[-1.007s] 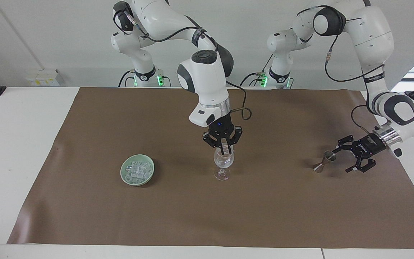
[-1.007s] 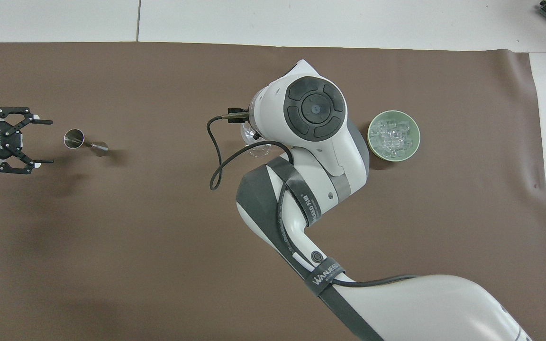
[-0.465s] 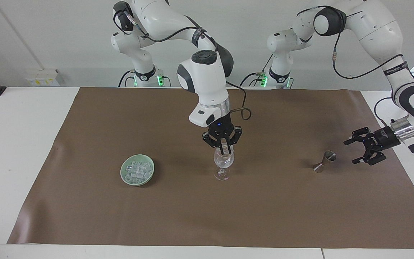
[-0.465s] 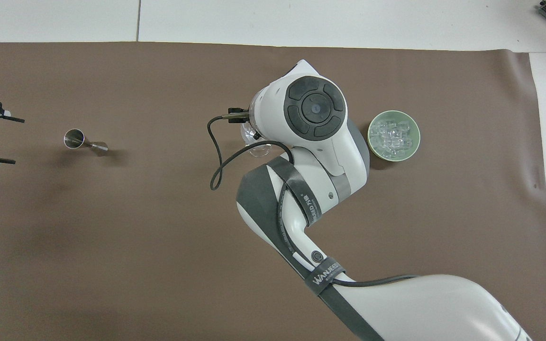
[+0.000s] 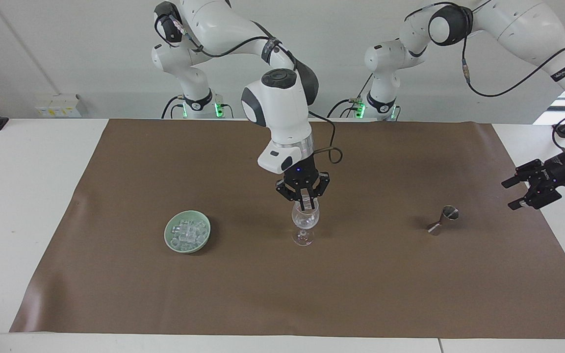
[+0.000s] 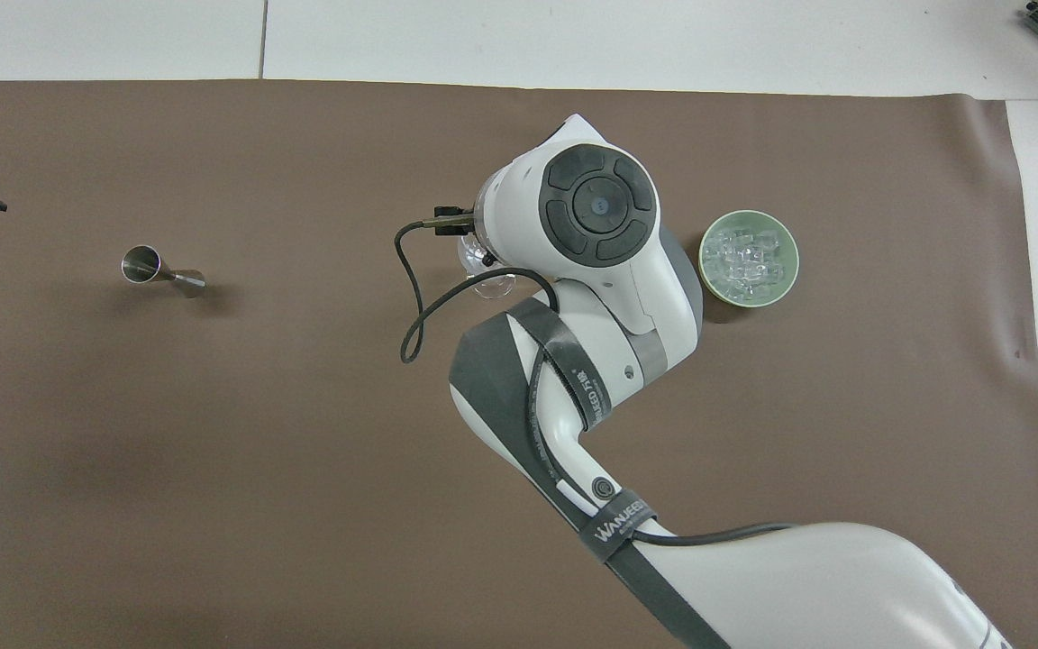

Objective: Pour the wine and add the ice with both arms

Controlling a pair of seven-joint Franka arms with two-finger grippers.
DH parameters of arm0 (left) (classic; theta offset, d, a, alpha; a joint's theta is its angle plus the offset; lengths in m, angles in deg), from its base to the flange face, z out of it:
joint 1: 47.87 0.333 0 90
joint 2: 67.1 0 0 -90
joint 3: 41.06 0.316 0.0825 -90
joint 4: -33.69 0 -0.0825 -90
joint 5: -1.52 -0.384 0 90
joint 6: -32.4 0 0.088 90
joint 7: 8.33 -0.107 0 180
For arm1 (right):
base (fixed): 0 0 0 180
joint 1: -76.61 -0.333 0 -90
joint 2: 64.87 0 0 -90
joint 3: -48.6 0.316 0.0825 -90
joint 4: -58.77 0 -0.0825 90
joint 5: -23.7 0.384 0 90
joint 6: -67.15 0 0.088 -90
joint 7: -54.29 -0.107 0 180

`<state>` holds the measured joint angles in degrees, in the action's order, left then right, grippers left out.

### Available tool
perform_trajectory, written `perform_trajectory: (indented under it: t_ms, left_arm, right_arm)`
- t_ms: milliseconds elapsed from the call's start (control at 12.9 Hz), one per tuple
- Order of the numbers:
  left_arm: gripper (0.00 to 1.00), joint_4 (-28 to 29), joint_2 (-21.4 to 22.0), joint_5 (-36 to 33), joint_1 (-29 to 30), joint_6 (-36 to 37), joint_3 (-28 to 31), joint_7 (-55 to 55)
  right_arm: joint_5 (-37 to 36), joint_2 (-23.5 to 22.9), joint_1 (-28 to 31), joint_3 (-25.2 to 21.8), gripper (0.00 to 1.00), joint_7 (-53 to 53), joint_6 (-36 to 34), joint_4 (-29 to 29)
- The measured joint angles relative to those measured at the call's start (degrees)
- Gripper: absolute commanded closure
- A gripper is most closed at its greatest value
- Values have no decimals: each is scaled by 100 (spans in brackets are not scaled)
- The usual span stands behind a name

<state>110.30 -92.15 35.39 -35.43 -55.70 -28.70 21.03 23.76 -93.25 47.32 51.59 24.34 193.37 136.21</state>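
Toward the right arm's end of the brown mat (image 5: pixel 115 294) on the worktop (image 5: pixel 17 196): pale green dish (image 5: pixel 188 231) heaped with the ice (image 5: pixel 188 232). Mid-mat: wine glass (image 5: pixel 304 221) upright, right end effector (image 5: pixel 304 201) pointing straight down over its rim, fingertips slightly apart, hold on anything impossible to tell. Toward the left arm's end: metal jigger (image 5: pixel 443 220) on the mat, left end effector (image 5: pixel 517 193) in the air near it, over the mat's edge, fingers spread wide, empty.
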Motion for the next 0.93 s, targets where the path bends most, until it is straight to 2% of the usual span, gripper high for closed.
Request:
perform_trajectory:
  t_ms: [310, 542, 930]
  left_arm:
    - [0, -300, 362, -294, -10, 237, -94, -353]
    - [0, -320, 558, -333, -12, 273, -127, -528]
    - [0, -357, 735, -545, -14, 277, -254, -640]
  right_arm:
    - [0, 0, 0, 0, 76, 0, -20, 0]
    - [0, 0, 0, 0, 70, 0, -35, -2]
    - [0, 5, 0, 0, 69, -1, -50, -14]
